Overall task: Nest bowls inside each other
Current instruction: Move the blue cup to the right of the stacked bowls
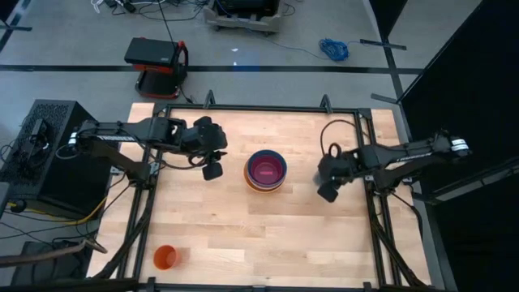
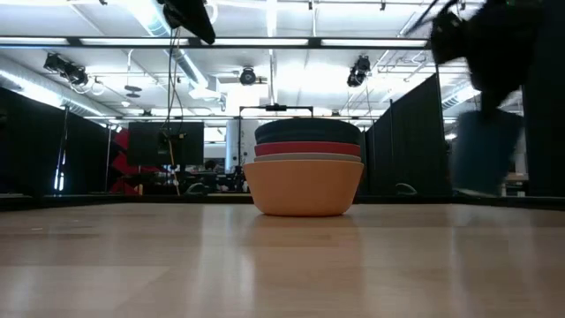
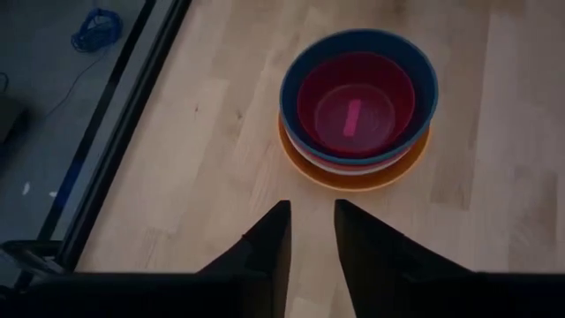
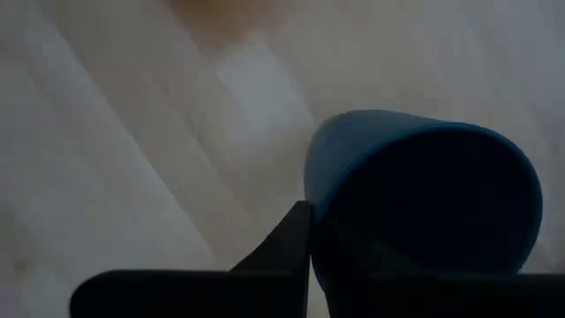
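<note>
Table (image 1: pixel 243 235): pale wood, nested bowls (image 1: pixel 266 170) | room: grey floor | left claw (image 3: pixel 309 238) narrow | right claw (image 4: pixel 311 252) gripping blue cup (image 4: pixel 424 194)

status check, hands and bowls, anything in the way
Left hand empty, fingers slightly apart, above table beside bowls. Right hand shut on dark-blue cup, lifted. Bowls nested mid-table. Orange cup far off, nothing blocking.

Overhead and table-level views share the bowls (image 1: pixel 266 170), wrists close in
</note>
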Robot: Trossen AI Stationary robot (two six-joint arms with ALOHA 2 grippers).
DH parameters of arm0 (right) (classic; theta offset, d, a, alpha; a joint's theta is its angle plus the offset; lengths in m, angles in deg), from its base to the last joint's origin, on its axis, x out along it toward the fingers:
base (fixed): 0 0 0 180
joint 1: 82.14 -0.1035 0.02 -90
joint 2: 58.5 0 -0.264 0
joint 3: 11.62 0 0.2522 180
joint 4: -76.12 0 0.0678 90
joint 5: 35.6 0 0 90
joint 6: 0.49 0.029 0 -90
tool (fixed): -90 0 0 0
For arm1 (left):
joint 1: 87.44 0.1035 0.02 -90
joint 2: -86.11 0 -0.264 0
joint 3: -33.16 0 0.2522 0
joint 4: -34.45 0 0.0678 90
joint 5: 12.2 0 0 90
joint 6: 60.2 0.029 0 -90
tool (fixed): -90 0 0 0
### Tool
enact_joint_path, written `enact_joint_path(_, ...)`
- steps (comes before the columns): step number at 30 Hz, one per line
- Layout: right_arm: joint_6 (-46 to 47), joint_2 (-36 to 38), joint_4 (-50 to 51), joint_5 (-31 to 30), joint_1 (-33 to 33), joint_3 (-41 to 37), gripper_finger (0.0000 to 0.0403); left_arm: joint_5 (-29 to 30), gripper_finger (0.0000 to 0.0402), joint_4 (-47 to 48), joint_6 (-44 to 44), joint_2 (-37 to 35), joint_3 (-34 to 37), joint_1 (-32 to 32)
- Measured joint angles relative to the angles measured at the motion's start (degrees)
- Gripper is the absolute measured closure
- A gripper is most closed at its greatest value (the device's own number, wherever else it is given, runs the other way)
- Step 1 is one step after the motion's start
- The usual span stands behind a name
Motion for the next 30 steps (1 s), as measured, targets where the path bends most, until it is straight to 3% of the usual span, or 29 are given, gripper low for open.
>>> enact_joint_path(12, -15.8, -8.0, 0.9, 0.3, 4.0, 13.7, 0.0403, 1.6, 0.0326, -0.7, 0.0, 0.0, 0.0, 0.0)
enact_joint_path(30, -24.4, -20.9, 4.0, 5.1, 4.2, 17.6, 0.0403, 1.6, 0.0324, -0.7, -0.2, 0.0, 0.0, 0.0)
